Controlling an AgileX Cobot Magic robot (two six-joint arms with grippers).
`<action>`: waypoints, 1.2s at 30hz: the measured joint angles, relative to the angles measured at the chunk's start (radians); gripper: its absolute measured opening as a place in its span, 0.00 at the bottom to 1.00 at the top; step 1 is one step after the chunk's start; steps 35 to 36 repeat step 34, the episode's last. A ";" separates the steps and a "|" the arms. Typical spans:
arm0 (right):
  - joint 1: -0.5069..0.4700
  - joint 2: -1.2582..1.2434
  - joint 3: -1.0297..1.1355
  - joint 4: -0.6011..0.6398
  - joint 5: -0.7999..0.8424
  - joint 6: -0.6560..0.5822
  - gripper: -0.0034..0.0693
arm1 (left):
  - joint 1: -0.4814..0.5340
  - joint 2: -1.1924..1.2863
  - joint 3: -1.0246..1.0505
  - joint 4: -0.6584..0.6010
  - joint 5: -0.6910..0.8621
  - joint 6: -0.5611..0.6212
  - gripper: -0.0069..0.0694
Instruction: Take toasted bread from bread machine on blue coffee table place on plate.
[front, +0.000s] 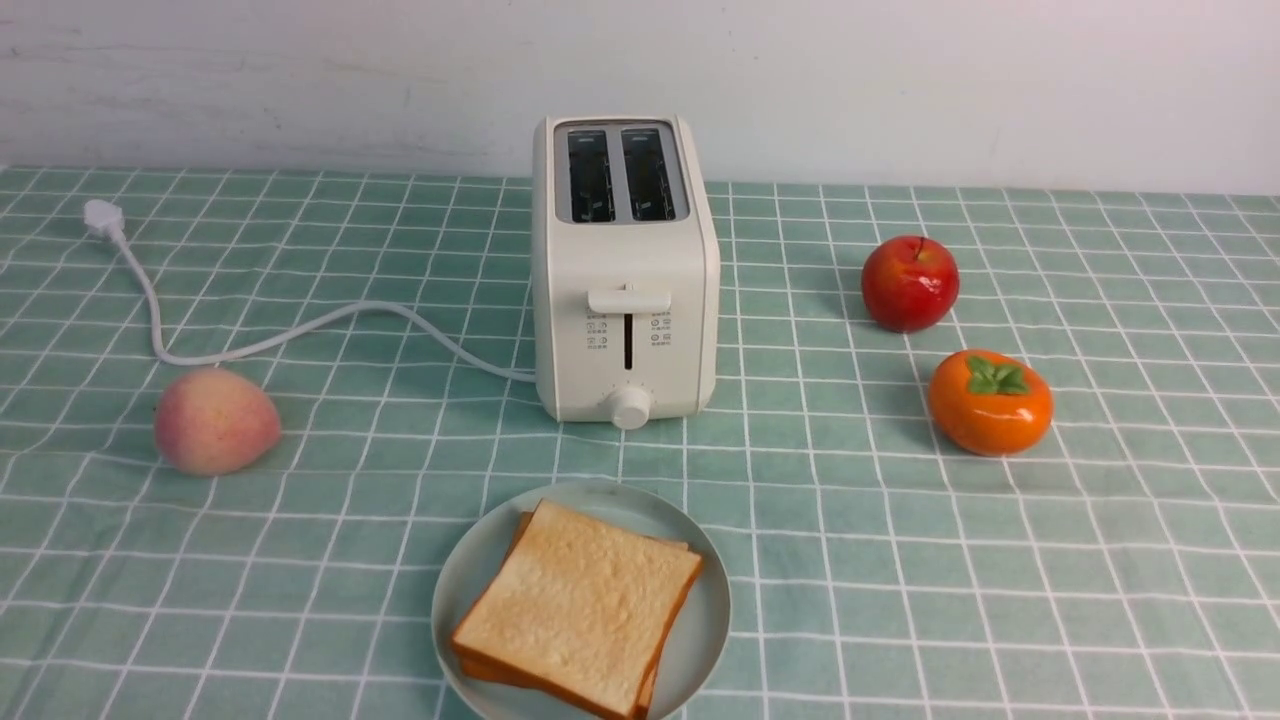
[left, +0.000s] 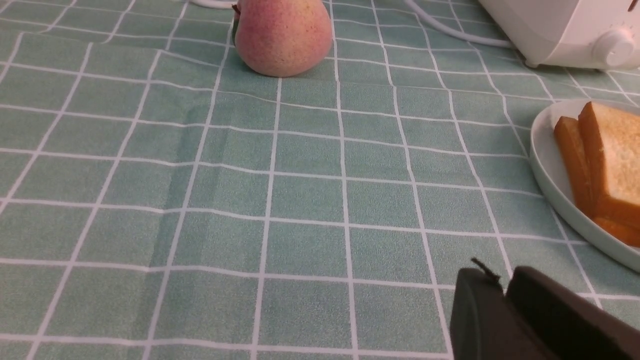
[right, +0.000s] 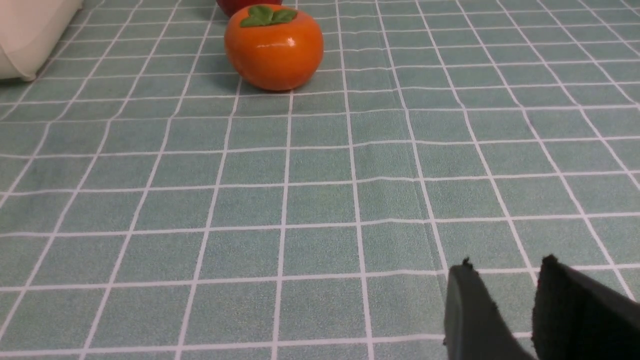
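Resting stacked on the plate at lower centre, both toast slices look delivered, so the left jaws, nearly together, and the right jaws, narrowly parted, should retreat empty.

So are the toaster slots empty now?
Empty: both slots of the toaster show dark and bare, and two toast slices lie stacked on the plate.

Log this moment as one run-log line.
toast: both slices stacked on plate | toaster: slots empty | left tool: nearly shut, empty | right tool: slightly open, empty
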 joint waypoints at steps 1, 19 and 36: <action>0.000 0.000 0.000 0.000 0.000 0.000 0.33 | 0.000 0.000 0.000 0.000 0.000 0.000 0.19; 0.000 0.000 0.000 0.002 0.000 0.000 0.37 | 0.000 0.000 0.000 0.000 0.000 0.000 0.21; 0.000 0.000 0.000 0.003 0.000 0.000 0.37 | 0.000 0.000 0.000 0.000 0.000 0.000 0.21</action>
